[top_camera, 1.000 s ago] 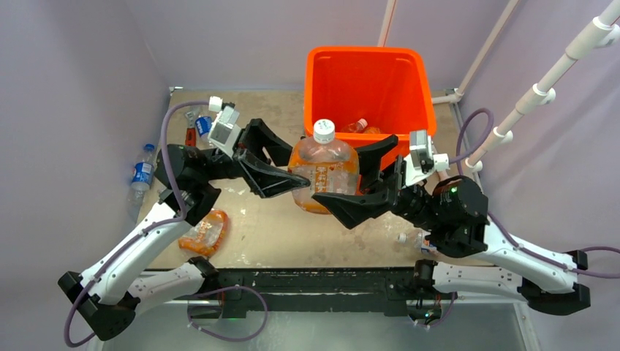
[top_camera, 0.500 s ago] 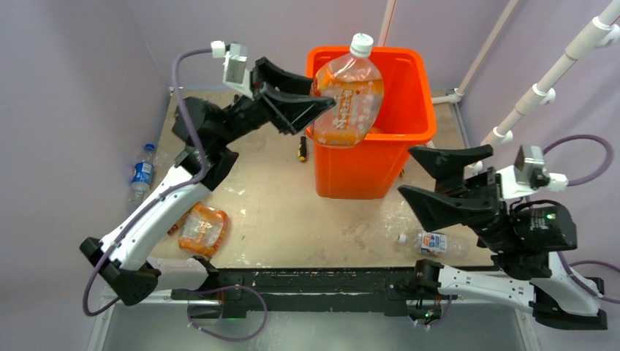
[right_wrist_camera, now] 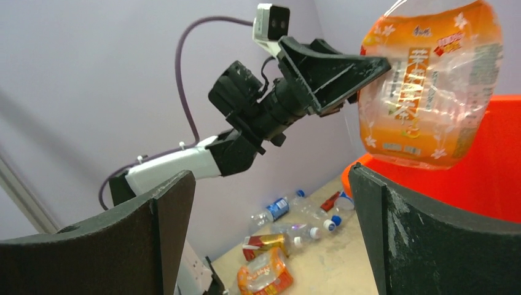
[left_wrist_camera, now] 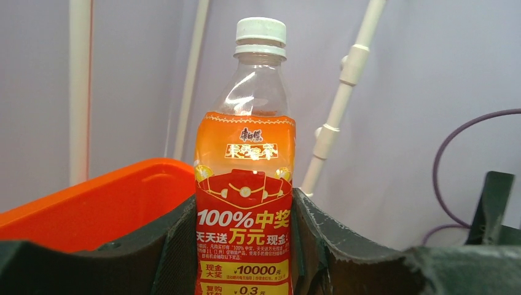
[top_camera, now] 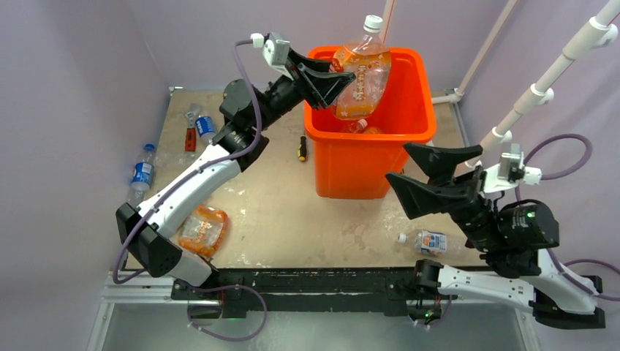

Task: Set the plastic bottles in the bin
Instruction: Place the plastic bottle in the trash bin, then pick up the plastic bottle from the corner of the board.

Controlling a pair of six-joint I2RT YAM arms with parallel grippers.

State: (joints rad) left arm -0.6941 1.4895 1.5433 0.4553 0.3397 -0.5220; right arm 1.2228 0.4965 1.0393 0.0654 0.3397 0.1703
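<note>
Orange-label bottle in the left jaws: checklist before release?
1. Grip on the large orange-label bottle by the left jaws: ok, clamped.
2. Bottle over the bin opening: ok in the top view, though close to the left rim.
3. Right jaws open, empty, clear of the bin: ok.
4. Room inside the bin: ok; one small bottle visible inside.
5. Clean drop angle: cannot tell; bottle tilted, cap up.
6. Table cleared: not ok; Pepsi bottle, crushed orange bottle and clear bottle lie on it.
</note>
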